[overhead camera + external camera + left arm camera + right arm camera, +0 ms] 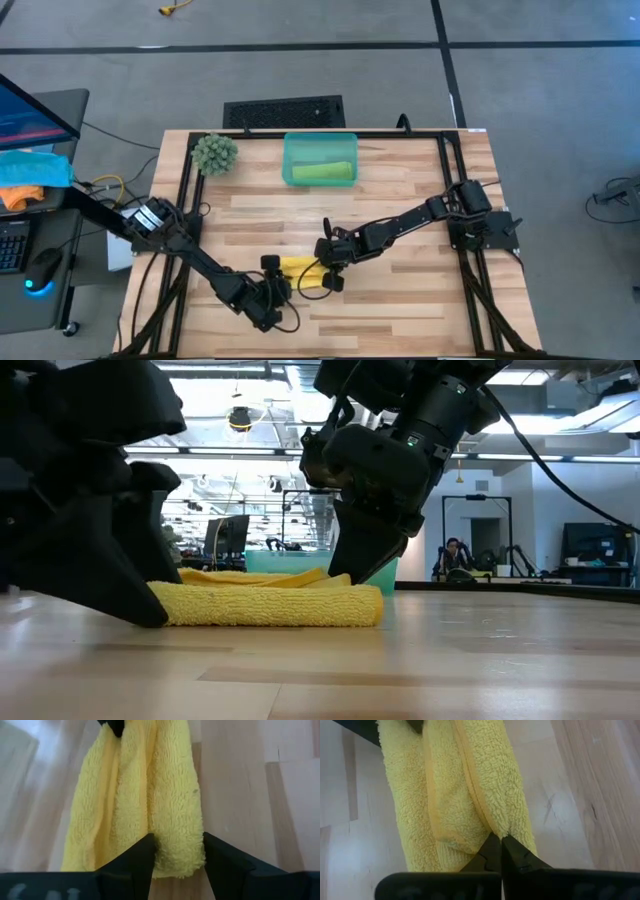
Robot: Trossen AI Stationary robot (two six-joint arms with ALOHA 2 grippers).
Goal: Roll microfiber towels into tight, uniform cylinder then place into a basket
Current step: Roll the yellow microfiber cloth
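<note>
My left hand (177, 852) straddles one end of the yellow towel (300, 268) with its fingers spread around the roll, and my right hand (498, 851), clenched, nips the fabric edge at the other end. The towel lies half rolled on the desk (400, 310), well apart from the basket (290, 160), where the green towel (322, 172) already sits. I judge rolling is underway; next I must tighten the loose fold evenly.
</note>
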